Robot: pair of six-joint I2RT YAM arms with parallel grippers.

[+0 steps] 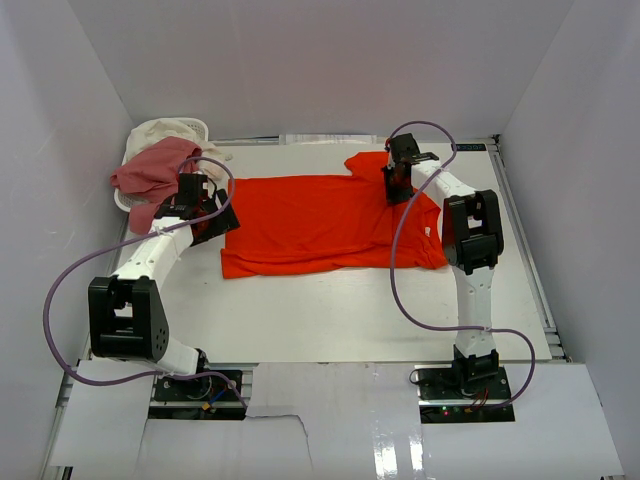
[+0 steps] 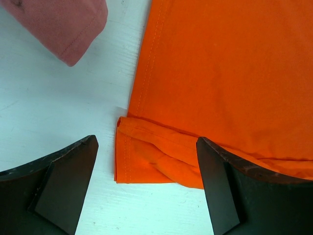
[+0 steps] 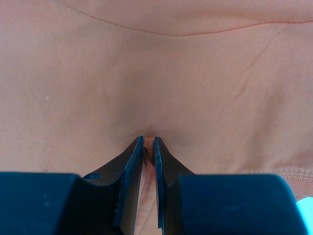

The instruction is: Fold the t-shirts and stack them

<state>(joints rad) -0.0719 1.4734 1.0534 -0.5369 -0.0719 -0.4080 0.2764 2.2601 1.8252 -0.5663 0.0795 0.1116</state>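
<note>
An orange-red t-shirt lies spread flat across the middle of the table. My right gripper is at its far right part, near the sleeve, shut on a pinched ridge of the cloth; the jaws stand almost together with fabric between them. My left gripper hovers open at the shirt's left edge. A turned-over hem corner lies between its dark fingers, untouched. A dusty pink t-shirt and a cream-white one sit bunched at the far left.
A small white basket at the far left corner holds the pink and cream shirts, and the pink one spills over its side. White walls close in the table on the left, back and right. Purple cables loop from both arms.
</note>
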